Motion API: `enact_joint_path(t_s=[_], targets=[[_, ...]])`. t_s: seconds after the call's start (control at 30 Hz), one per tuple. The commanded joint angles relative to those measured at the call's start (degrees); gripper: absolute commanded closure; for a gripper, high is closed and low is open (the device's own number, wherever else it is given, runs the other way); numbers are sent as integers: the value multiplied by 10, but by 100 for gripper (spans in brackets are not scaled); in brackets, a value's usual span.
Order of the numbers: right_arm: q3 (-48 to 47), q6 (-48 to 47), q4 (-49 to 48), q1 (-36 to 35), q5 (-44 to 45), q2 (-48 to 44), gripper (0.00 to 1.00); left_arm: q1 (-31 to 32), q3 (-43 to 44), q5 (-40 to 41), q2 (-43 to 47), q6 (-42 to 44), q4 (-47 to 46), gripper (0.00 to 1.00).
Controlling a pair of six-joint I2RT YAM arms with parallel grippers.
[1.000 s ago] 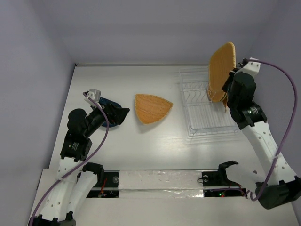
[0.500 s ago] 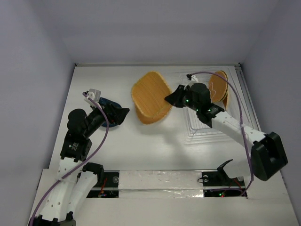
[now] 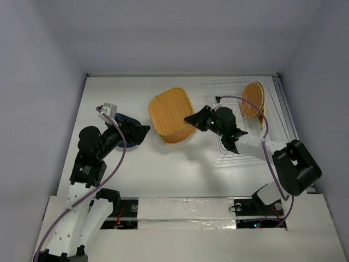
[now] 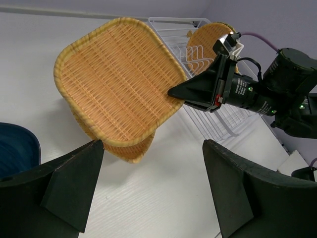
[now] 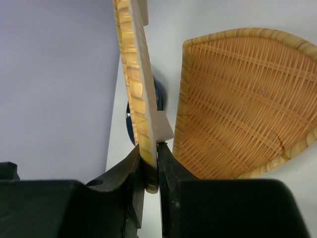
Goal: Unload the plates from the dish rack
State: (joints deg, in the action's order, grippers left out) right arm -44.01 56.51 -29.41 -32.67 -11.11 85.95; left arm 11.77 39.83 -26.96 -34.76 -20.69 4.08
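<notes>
Right pincer (image 3: pixel 192 118) just nips the square plate (image 4: pixel 116 79) by the rim (left pincer (image 3: pixel 143 132) spread wide, empty), so it could slip onto the lower plate (image 4: pixel 131 151).

The desk (image 3: pixel 180 174) lay bare across its near half, from the left arm to the rack (image 3: pixel 226 90), leaving wide room for a pincer. The far strip behind the plates was free too, closed off by the back wall. In the middle, the right pincer (image 3: pixel 191 117) clamped a square plate (image 3: pixel 170 111) tilted over a lower plate (image 3: pixel 177 136), with little room between them. The left pincer (image 3: pixel 140 132), jaws spread wide, hovered over a blue plate (image 3: pixel 126 118) just left of that pair, across a slim gap. The right arm and its cable crossed the rack's left side. A round plate (image 3: pixel 252 100) stood upright in its far right part.
</notes>
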Motion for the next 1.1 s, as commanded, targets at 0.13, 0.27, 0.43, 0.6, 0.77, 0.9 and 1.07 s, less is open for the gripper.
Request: enact_joint_path(t_s=[0.13, 0.27, 0.43, 0.6, 0.77, 0.9, 1.07], targets=[[11, 69, -147, 0, 21, 31, 98, -3, -3, -12, 0, -3, -30, 22], [31, 85, -173, 0, 19, 46, 94, -3, -2, -12, 1, -3, -30, 22], [64, 101, -202, 0, 29, 54, 83, -3, -3, -12, 0, -3, -30, 22], [82, 106, -219, 0, 33, 64, 63, -3, -3, -12, 1, -4, -31, 22], [102, 105, -224, 0, 40, 62, 49, -3, -3, -12, 2, -3, -31, 22], [118, 97, -210, 0, 55, 47, 27, -3, -3, -11, 3, -4, -31, 22], [125, 72, -164, 0, 79, 14, 0, -3, -2, -6, 10, -8, -32, 21]])
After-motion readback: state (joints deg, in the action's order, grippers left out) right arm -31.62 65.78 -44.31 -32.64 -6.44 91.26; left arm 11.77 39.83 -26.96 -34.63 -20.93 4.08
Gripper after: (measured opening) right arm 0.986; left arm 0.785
